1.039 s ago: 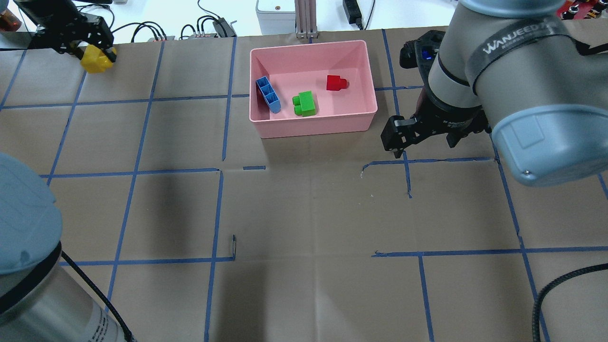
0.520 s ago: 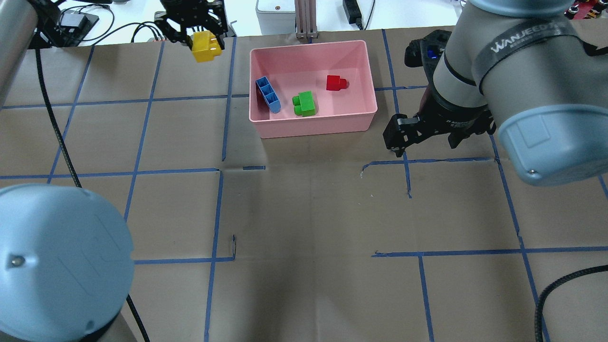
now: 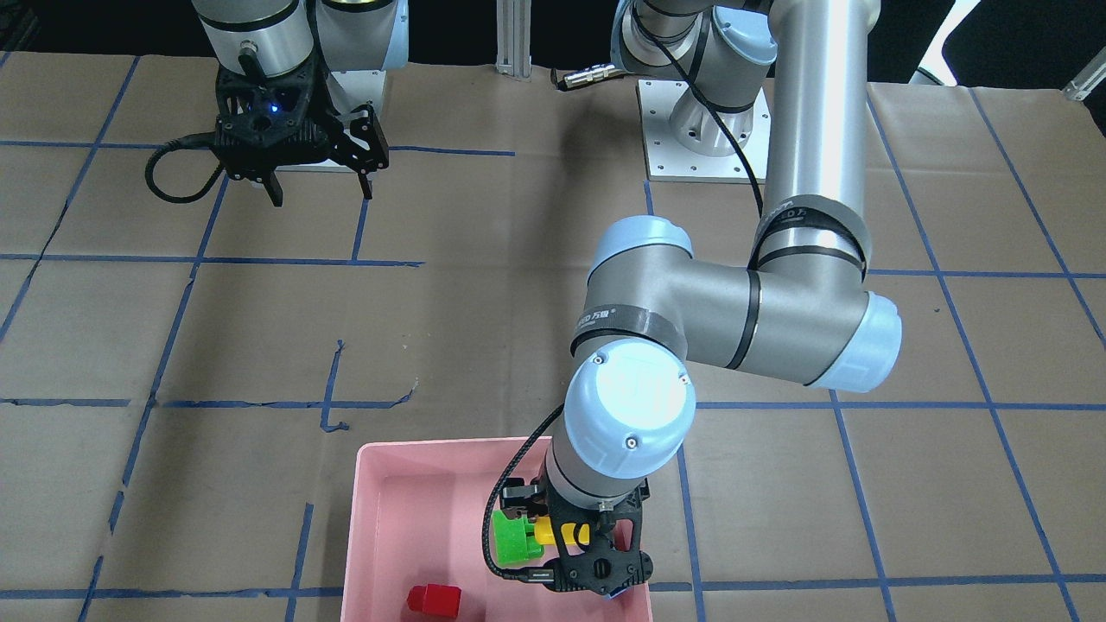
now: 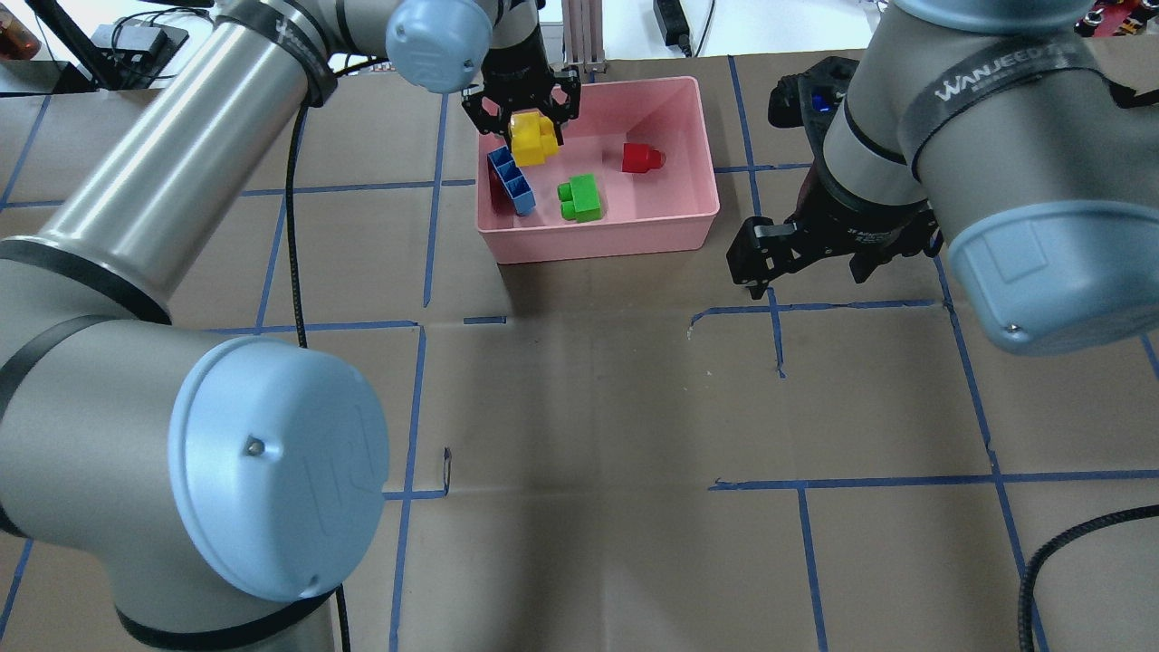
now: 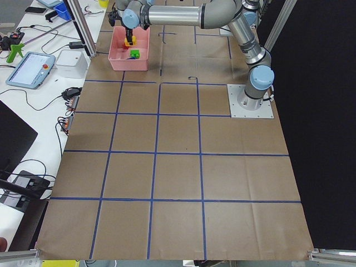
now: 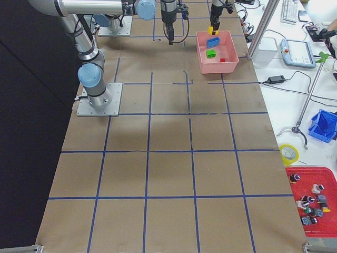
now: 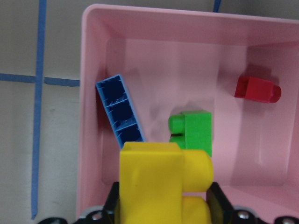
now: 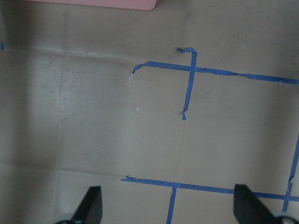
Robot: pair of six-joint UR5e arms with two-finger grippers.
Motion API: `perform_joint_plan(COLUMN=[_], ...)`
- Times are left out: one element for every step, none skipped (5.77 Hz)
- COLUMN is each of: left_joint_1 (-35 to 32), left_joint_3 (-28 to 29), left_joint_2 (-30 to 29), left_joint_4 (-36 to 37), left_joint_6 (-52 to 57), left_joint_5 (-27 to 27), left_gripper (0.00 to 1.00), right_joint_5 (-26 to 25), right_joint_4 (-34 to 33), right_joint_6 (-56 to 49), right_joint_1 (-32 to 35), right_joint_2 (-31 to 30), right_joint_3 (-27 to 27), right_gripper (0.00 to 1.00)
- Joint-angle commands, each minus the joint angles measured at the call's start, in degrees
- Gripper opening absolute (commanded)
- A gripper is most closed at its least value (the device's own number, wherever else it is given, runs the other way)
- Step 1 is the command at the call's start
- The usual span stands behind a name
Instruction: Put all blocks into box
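Note:
The pink box (image 4: pixel 598 243) stands at the far middle of the table. In it the blue block (image 4: pixel 512 180) leans on the left wall, the green block (image 4: pixel 580 197) lies in the middle and the red block (image 4: pixel 642 158) lies further right. My left gripper (image 4: pixel 522 109) is shut on the yellow block (image 4: pixel 532 138) and holds it above the box's far left part. The left wrist view shows the yellow block (image 7: pixel 163 182) over the blue (image 7: pixel 119 112) and green (image 7: pixel 194 133) blocks. My right gripper (image 4: pixel 806 272) is open and empty over the table, right of the box.
The brown paper table cover has a blue tape grid. A grey device (image 4: pixel 525 23), an aluminium post (image 4: pixel 584 36) and cables lie just past the far edge behind the box. My left arm stretches diagonally across the table's left half.
My left gripper has swept from the far left corner rightward to over the box, carrying the yellow block. The right arm has hardly moved. The blocks in the box are unchanged.

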Motion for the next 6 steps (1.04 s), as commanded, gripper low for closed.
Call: perform_joint_plan(left_joint_1=[-0.3,-0.1,0.2,1.5,3.0,5.9], left_joint_3=[-0.5,0.0,0.9,0.4,-1.1,-3.1], left_joint_2=[-2.3,-2.0,-0.3,3.8,8.4,14.6], left_joint_4=[2.3,2.5,2.4,1.7,-1.6,-7.5], left_joint_6=[0.1,0.3,0.7,0.9,4.6,10.0], left_joint_5=[0.0,0.0,0.0,0.6,0.6,0.7], left_gripper=[0.65,0.99,0.99,0.99,0.99,0.99], right_joint_5=[0.1,0.1,0.1,0.1,0.1,0.0], right_joint_4=[-0.2,-0.3,-0.2,-0.3,-0.3,-0.4], right_joint_6=[0.0,0.0,0.0,0.0,0.0,0.0], right_joint_1=[0.1,0.1,0.1,0.1,0.1,0.1], right_joint_2=[0.1,0.3,0.4,0.4,0.4,0.4], right_joint_3=[0.0,0.0,0.0,0.0,0.0,0.1], right_gripper=[1.00,1.00,1.00,1.00,1.00,1.00])
